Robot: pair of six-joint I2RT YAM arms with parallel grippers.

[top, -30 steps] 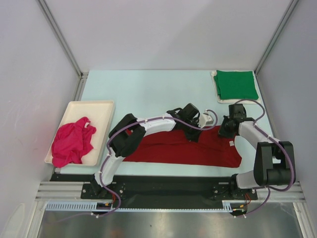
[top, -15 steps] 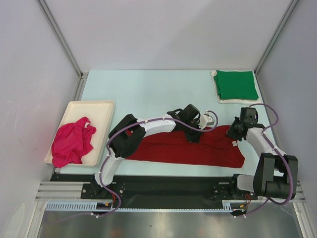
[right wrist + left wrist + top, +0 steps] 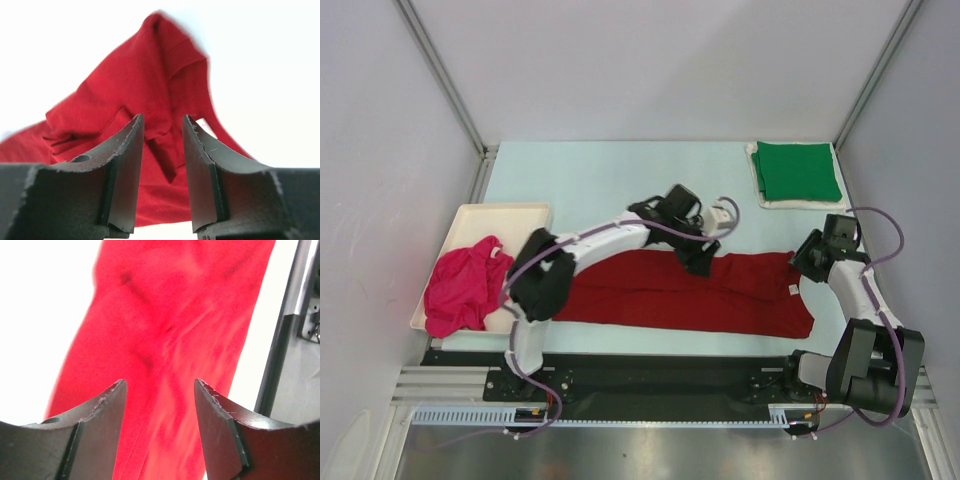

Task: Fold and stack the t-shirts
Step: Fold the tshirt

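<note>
Left tool (image 3: pixel 159 385) and right tool (image 3: pixel 162 120) hang spread and empty by the dark red t-shirt (image 3: pixel 690 295), a long half-folded band across the near bench (image 3: pixel 600 180). The green t-shirt (image 3: pixel 796 172) lies folded far right, and the pink t-shirt (image 3: pixel 465 285) sits crumpled in the tray (image 3: pixel 520 215). Nothing is stacked yet.

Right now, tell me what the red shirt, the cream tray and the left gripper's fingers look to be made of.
Dark red t-shirt: soft knit cloth, probably cotton, matte; it lies in creases and folds. Tray: likely moulded plastic, smooth cream, with rounded corners and a raised rim. Left gripper's fingers: hard black plastic, perhaps printed, dull; pale scuffs show along their edges.
</note>
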